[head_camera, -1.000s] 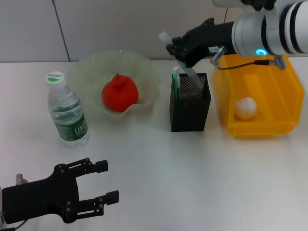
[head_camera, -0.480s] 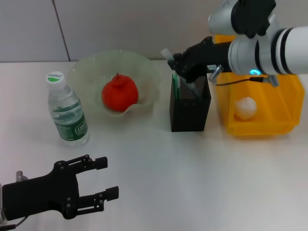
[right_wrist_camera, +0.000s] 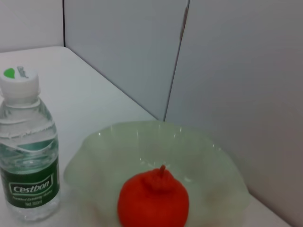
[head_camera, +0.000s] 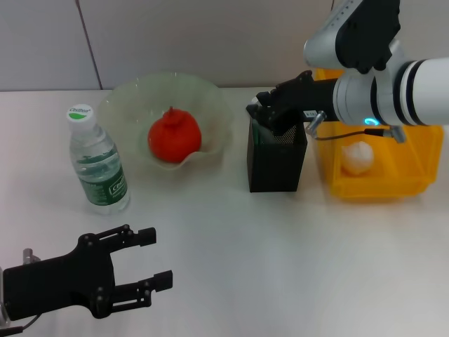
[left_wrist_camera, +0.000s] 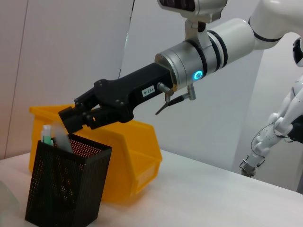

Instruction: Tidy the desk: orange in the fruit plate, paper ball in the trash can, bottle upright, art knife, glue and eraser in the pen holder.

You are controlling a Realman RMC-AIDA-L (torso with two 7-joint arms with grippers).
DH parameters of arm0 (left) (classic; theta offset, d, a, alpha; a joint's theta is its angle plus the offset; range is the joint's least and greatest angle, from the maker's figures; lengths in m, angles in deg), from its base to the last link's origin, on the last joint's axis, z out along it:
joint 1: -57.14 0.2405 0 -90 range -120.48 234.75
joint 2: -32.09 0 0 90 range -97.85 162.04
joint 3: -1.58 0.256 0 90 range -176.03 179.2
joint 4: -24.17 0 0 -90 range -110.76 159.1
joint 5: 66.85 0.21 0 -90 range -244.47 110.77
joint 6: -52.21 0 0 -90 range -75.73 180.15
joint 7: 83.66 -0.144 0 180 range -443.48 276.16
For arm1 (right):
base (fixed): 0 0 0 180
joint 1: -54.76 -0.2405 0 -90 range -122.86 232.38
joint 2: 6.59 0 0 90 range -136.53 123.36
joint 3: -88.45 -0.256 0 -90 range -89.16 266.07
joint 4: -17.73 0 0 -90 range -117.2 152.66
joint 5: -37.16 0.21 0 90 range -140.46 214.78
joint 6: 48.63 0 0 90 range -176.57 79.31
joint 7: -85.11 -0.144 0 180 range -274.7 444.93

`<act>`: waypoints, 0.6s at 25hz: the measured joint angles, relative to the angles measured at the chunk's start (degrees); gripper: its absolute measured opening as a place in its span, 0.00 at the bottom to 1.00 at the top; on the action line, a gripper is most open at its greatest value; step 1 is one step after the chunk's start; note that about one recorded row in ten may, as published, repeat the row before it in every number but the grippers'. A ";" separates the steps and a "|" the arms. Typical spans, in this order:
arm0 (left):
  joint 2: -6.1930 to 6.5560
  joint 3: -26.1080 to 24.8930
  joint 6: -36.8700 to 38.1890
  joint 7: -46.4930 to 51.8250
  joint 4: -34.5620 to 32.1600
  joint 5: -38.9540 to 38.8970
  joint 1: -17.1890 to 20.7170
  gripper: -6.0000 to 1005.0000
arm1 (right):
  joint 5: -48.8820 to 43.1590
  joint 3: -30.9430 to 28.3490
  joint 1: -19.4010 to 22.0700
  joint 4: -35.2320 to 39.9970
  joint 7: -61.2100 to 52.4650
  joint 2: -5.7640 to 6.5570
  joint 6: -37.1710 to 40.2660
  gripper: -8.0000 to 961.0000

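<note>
My right gripper hovers at the top of the black mesh pen holder, opening around a grey translucent art knife that stands inside it. A green-capped stick, possibly the glue, stands beside it. The orange lies in the pale green fruit plate. Left of the plate the bottle stands upright. The paper ball rests in the yellow trash can. My left gripper waits open at the near left. The eraser is out of view.
The right arm's white forearm reaches over the yellow bin. The pen holder stands between the plate and the bin. Bare white table stretches across the front. A grey wall closes the back.
The right gripper has come down to the pen holder's rim, and the knife it held tilted above now sits inside the holder. The left arm has barely moved.
</note>
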 joint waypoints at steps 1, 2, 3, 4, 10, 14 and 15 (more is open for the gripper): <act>0.00 0.00 -0.01 0.01 0.00 -0.01 0.00 0.79 | 0.09 0.00 0.03 -0.18 -0.17 -0.01 0.01 0.25; 0.00 0.00 -0.02 0.01 0.00 -0.01 0.00 0.79 | 0.27 -0.02 0.06 -0.31 -0.36 -0.01 0.06 0.26; 0.00 0.00 -0.01 0.01 0.00 -0.03 -0.02 0.79 | 0.73 -0.12 0.22 -0.30 -0.64 0.03 0.20 0.26; 0.00 0.00 -0.01 0.01 0.00 -0.03 -0.02 0.79 | 0.73 -0.12 0.22 -0.30 -0.64 0.03 0.20 0.27; 0.00 0.03 0.54 0.08 0.00 -0.08 -0.17 0.79 | 2.30 -0.57 4.93 6.83 -0.75 0.21 3.89 0.39; 0.11 0.22 1.22 0.27 0.00 -0.11 -0.29 0.79 | 6.73 -0.90 10.98 13.29 1.43 0.28 12.17 0.52; 0.25 0.19 1.69 0.52 0.00 -0.11 -0.42 0.79 | 9.19 -1.35 12.65 14.19 3.38 0.29 14.36 0.52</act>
